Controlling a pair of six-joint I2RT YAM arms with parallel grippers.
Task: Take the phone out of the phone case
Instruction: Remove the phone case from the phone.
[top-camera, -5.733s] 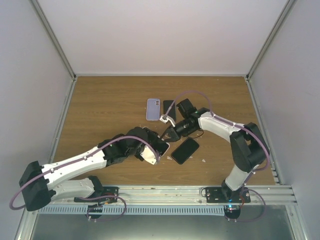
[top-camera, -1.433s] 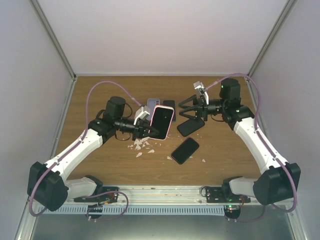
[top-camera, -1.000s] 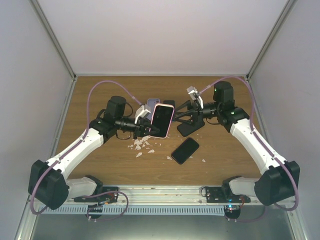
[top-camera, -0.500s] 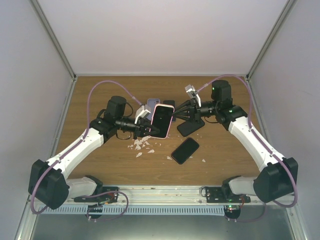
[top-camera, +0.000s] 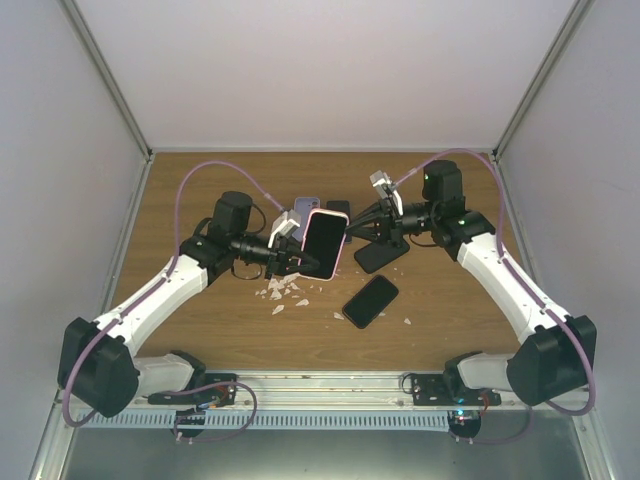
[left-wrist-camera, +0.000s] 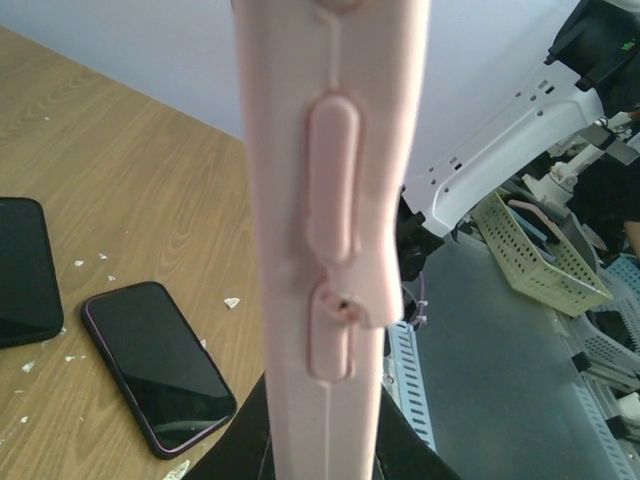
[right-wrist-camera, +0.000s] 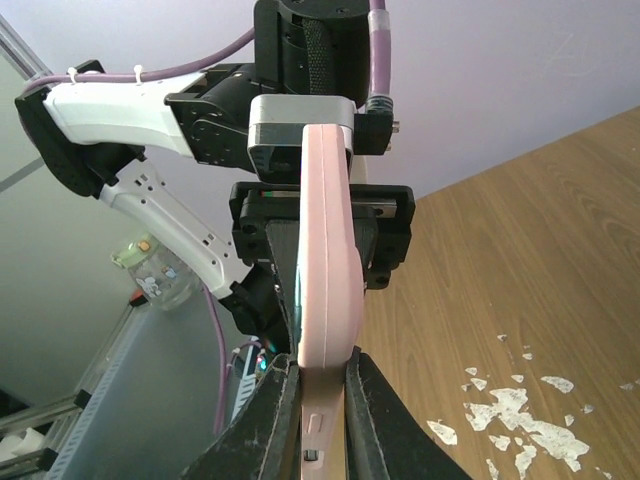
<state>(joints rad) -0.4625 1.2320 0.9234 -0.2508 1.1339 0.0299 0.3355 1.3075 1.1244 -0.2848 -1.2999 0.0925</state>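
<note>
The pink phone case (top-camera: 341, 238) stands upright in the air over the middle of the table, with the phone's dark screen (top-camera: 322, 245) still inside it. My left gripper (top-camera: 291, 262) is shut on its left edge; in the left wrist view the case's side with its buttons (left-wrist-camera: 330, 250) rises from between my fingers (left-wrist-camera: 240, 445). My right gripper (top-camera: 351, 226) is shut on the opposite edge. In the right wrist view the case (right-wrist-camera: 325, 290) runs between both black fingers (right-wrist-camera: 275, 420), which press on it.
A bare black phone (top-camera: 370, 300) lies near the table's middle, another dark one (top-camera: 378, 255) under the right gripper. A lavender phone (top-camera: 305, 207) and a small black one (top-camera: 338, 207) lie behind the case. White flakes (top-camera: 285, 290) litter the wood.
My right gripper has moved left to the case and closed on its right edge. The left arm has held the case still.
</note>
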